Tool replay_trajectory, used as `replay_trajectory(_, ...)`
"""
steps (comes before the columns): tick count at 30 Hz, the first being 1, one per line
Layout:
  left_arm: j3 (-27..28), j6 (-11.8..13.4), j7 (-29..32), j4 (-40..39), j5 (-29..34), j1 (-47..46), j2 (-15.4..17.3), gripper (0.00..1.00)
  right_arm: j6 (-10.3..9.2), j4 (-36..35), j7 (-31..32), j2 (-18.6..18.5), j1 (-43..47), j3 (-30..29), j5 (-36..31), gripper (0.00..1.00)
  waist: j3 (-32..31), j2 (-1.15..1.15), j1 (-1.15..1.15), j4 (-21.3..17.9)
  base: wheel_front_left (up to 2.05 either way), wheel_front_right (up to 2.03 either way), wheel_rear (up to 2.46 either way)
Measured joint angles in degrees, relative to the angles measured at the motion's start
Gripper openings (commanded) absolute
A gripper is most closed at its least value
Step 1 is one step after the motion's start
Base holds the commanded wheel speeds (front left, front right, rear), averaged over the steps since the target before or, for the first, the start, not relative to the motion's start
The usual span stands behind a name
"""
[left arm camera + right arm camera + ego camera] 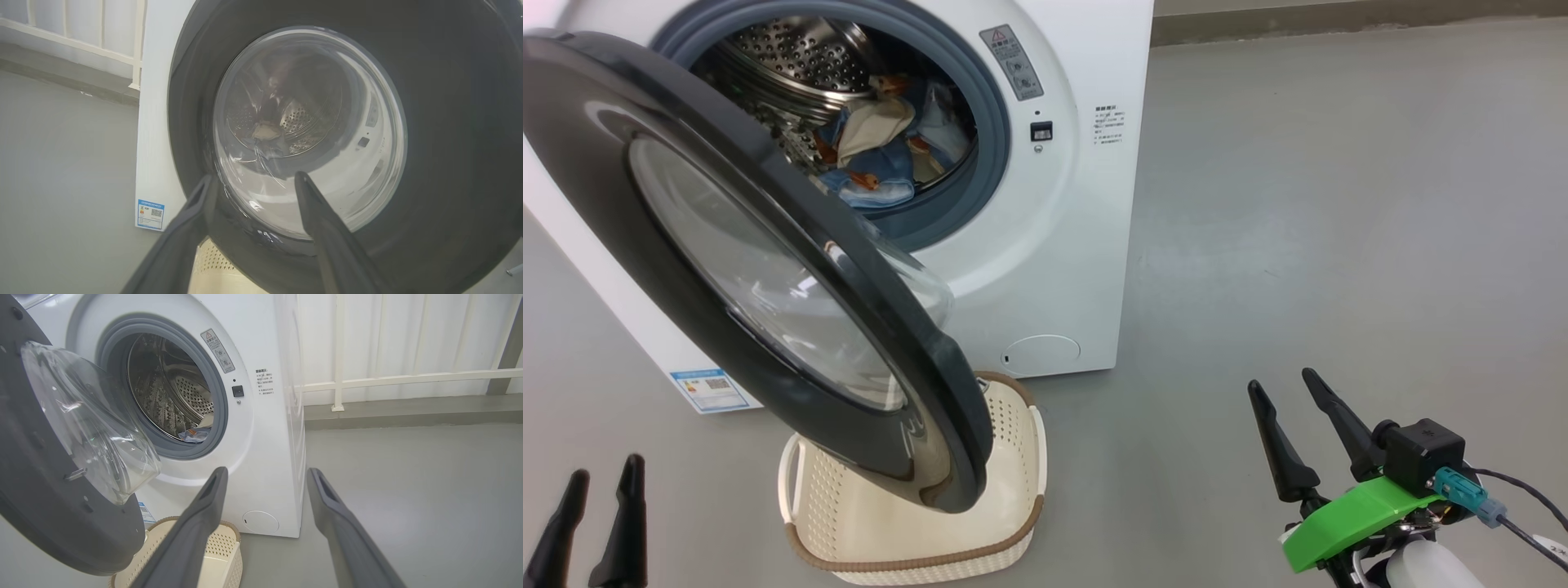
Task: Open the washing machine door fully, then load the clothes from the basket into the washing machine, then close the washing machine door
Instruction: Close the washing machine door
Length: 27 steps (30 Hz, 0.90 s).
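Head view: the washing machine door (596, 188) hangs part-way open. Its black rim slants across the front of the washing machine (1045, 269), and its lower edge is over the basket (1013, 457) on the floor (1339, 204). The clothes (882, 155) are heaped in the drum (800, 53) behind the grey gasket (992, 106). My left gripper (606, 467) sits low left, spread wide, gripping nothing. My right gripper (1281, 378) sits low right, same deal, with loads of bare floor around it.

Left wrist view: I'm facing the door's glass square on, fingers (327, 228) apart, basket rim peeking out under the door edge.

Right wrist view: fingers wide apart, door's inner side at left, drum mouth in plain sight, open floor running right to a white railing (408, 379).
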Motion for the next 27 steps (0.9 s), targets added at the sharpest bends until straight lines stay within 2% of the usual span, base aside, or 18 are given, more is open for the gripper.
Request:
replay_trajectory(6, 0.45, -0.07, -1.87, 3.67, 7.30, -0.07, -0.36, 1.00, 0.00, -0.11, 0.00, 0.01, 0.00, -0.20, 0.00, 1.00, 0.35, 0.00, 0.00, -0.30, 0.00, 0.00, 0.00)
replay_trajectory(14, 7.25, -0.08, -2.16, 1.40, 18.25, -0.36, -5.43, 1.00, 0.00, -0.42, 0.00, 0.19, 0.00, -1.22, -0.03, 1.00, 1.08, 0.00, 0.00, -0.46, 0.00, 0.00, 0.00)
replay_trajectory(22, 7.87, -0.08, -2.26, 1.29, 23.74, -0.26, -7.50, 1.00, 0.00, -0.56, 0.00, 0.30, 0.00, -1.40, -0.38, 1.00, 1.23, 0.00, 0.00, -0.51, 0.00, 0.00, 0.00)
replay_trajectory(27, 8.11, -0.08, -2.27, 1.27, 24.46, -0.25, -8.44, 1.00, 0.00, -0.71, 0.00, 0.49, 0.00, -1.41, -0.44, 1.00, 1.40, 0.00, 0.00, -0.46, 0.00, 0.00, 0.00)
